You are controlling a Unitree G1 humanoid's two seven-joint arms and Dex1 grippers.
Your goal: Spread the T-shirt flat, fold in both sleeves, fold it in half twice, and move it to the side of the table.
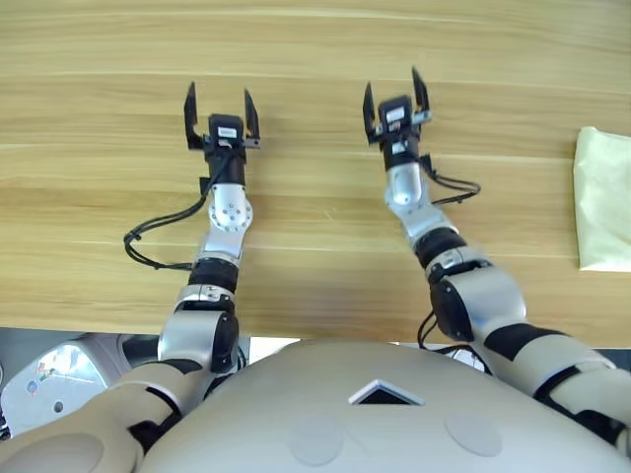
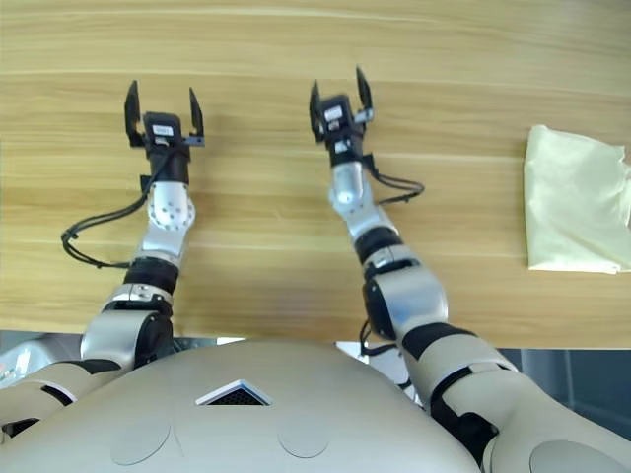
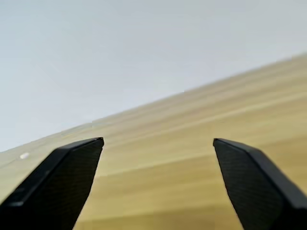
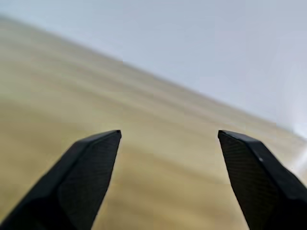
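The pale yellow T-shirt (image 2: 577, 202) lies folded into a compact rectangle at the right side of the wooden table (image 2: 296, 39), its edge also visible (image 1: 603, 197). My left gripper (image 1: 220, 102) hovers open over bare wood at centre left, black fingers (image 3: 57, 187) spread wide with nothing between them. My right gripper (image 1: 393, 92) is open too, a little right of it, well left of the shirt, fingers (image 4: 259, 177) apart and holding nothing.
The table's near edge (image 1: 325, 338) runs beneath my arms. Loose black cables (image 1: 158, 232) hang from both forearms above the wood. Bare wood stretches between the grippers and beyond them to the far side.
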